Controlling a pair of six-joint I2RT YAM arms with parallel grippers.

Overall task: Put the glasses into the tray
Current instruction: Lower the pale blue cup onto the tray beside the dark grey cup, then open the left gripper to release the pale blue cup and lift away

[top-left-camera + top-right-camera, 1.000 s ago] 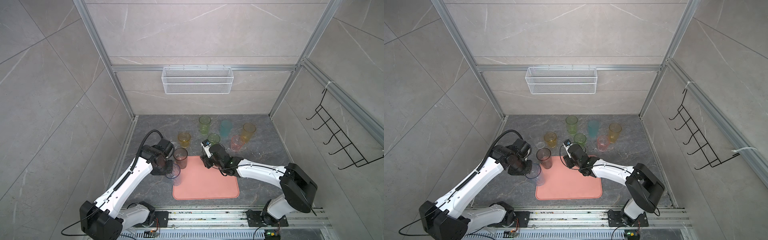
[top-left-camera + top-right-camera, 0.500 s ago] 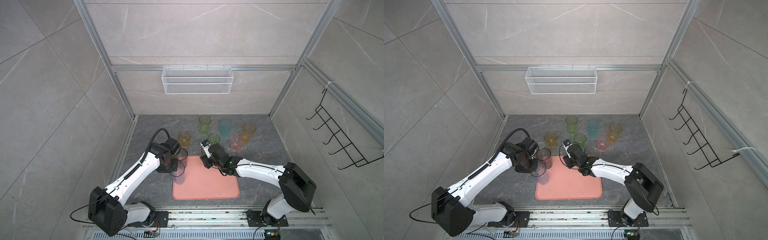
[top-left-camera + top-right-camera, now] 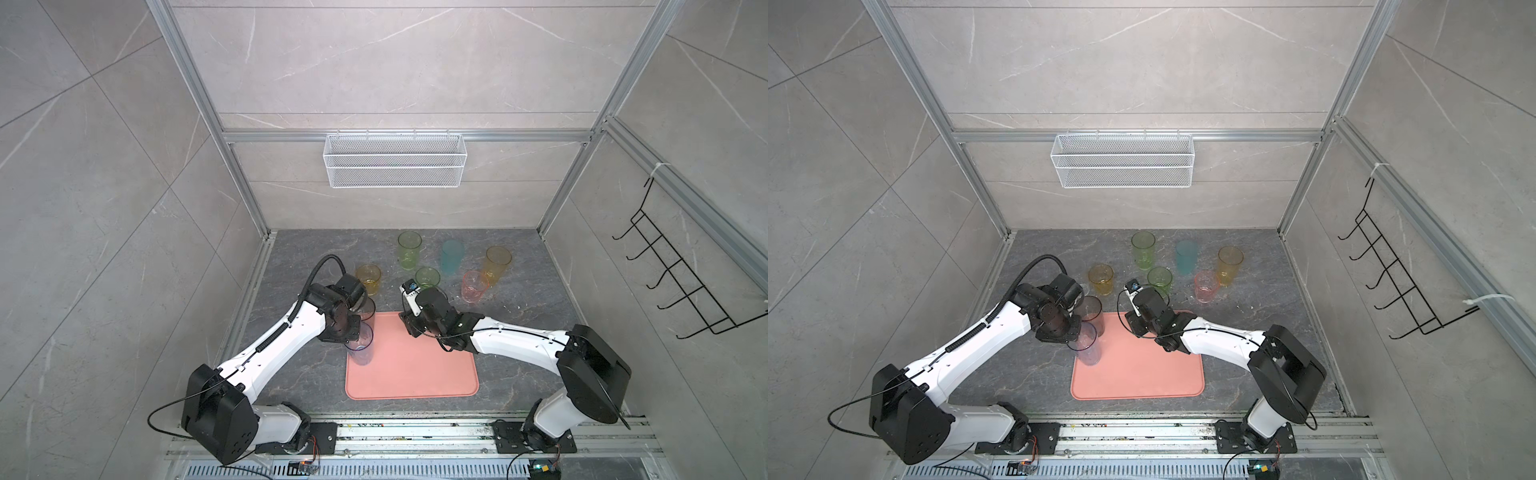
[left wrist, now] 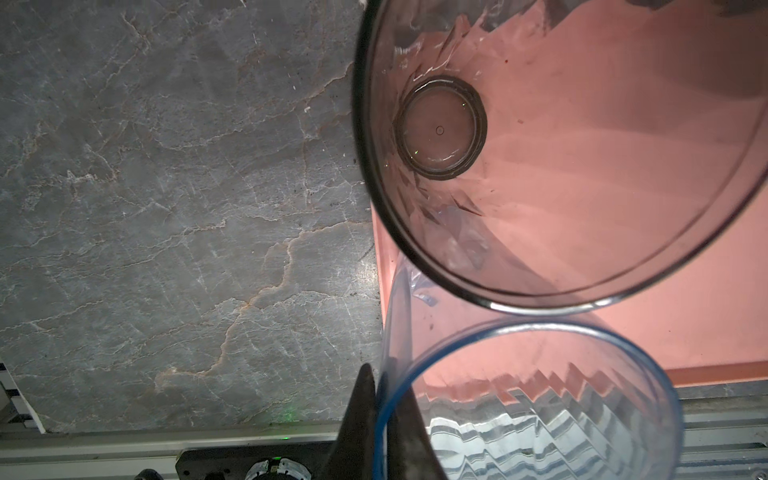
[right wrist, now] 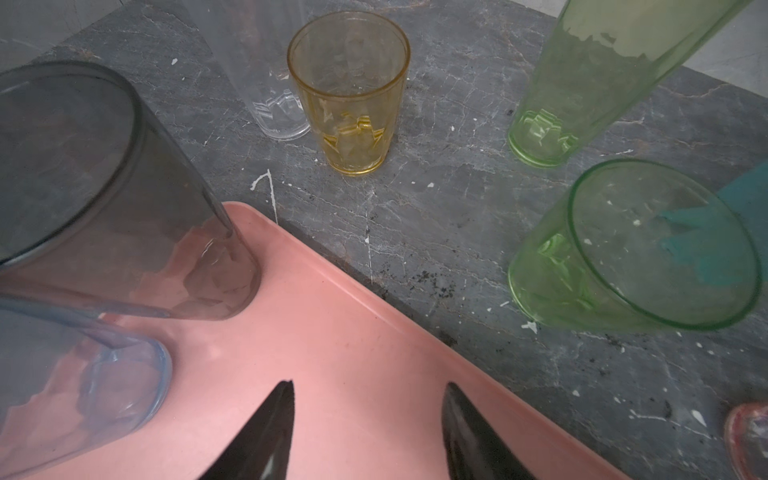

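Worry: my left hand [image 4: 380, 401], pinching the blue glass [image 4: 540, 415] by its rim, could bump the grey glass [image 4: 561, 166] over.

readable text: none | labels, brands: none | numbers, signs: none legible in any view

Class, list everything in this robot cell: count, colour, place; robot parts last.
tray: one, salmon-pink, on the floor, front centre.
smoky grey tumbler: one, tray's far left corner.
blue tumbler: one, tray's left edge.
clear tumbler: one, floor beyond that corner.
amber tumbler, green tumbler, pink tumbler: one each, short, floor behind the tray.
yellow-green tumbler, teal tumbler, orange tumbler: one each, tall, back row.
wire basket: one, white, mounted at the back.
hook rack: one, black, right side.
left gripper: shut on the blue tumbler's rim.
right gripper: open, above the tray.
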